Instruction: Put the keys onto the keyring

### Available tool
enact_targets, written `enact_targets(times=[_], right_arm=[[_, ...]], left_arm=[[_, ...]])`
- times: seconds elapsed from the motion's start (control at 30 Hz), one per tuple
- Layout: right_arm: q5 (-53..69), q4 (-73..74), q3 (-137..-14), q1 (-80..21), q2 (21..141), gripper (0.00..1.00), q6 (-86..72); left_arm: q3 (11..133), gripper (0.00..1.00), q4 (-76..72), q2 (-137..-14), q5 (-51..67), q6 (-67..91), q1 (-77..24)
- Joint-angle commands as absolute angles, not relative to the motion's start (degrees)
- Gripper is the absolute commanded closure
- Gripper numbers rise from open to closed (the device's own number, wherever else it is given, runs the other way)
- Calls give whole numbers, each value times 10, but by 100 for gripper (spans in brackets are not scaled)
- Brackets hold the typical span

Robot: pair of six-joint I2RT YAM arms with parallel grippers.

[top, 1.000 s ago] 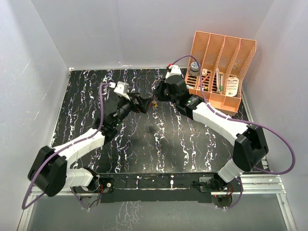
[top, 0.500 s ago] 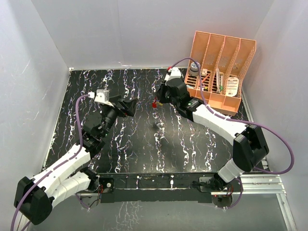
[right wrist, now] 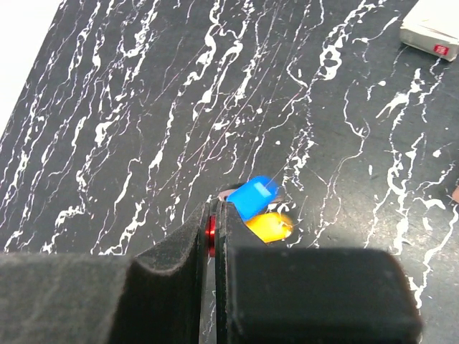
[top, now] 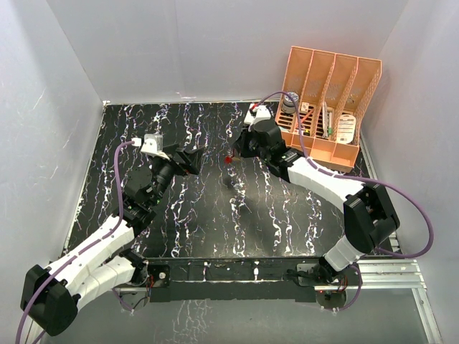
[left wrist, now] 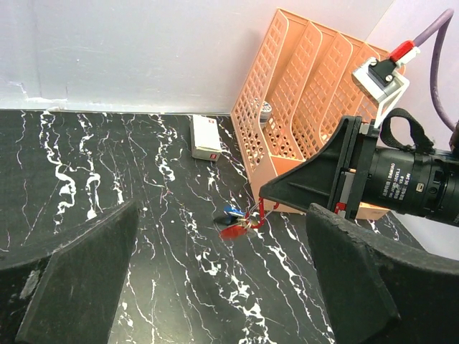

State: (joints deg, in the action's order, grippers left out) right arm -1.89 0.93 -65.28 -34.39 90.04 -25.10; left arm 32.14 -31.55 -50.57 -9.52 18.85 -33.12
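A black, white-veined table fills the floor between pale walls, with an orange file rack at its far right and a small white box beside it. We see the right gripper clamped on the keyring, a sliver of red showing between its closed jaws in the right wrist view. The loop hangs roughly upright from that grip, and the keys dangle in a bunch at its lower end. They appear to be off the table, with a shadow below them. The left gripper stands with its jaws spread wide, grasping nothing. The bunch lies to its right, well apart, straight ahead of its opening. We judge the right arm nearer. It reaches left from the near right. The left arm is bent, its wrist facing right.
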Motion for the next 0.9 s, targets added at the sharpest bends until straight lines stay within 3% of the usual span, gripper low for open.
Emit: enact_targets(times=[0.0, 0.13, 0.4, 0.87], right_arm=[[-10, -48, -661, -347, 886, 100, -247], [-66, 4, -680, -347, 904, 100, -248], [-19, 7, -695, -353, 930, 100, -246], [64, -15, -756, -411, 1077, 100, -255]], left_arm=[[328, 1, -320, -501, -98, 185, -329], [330, 1, -314, -498, -101, 186, -329], [334, 1, -306, -496, -105, 190, -329], [332, 1, -294, -491, -115, 181, -327]])
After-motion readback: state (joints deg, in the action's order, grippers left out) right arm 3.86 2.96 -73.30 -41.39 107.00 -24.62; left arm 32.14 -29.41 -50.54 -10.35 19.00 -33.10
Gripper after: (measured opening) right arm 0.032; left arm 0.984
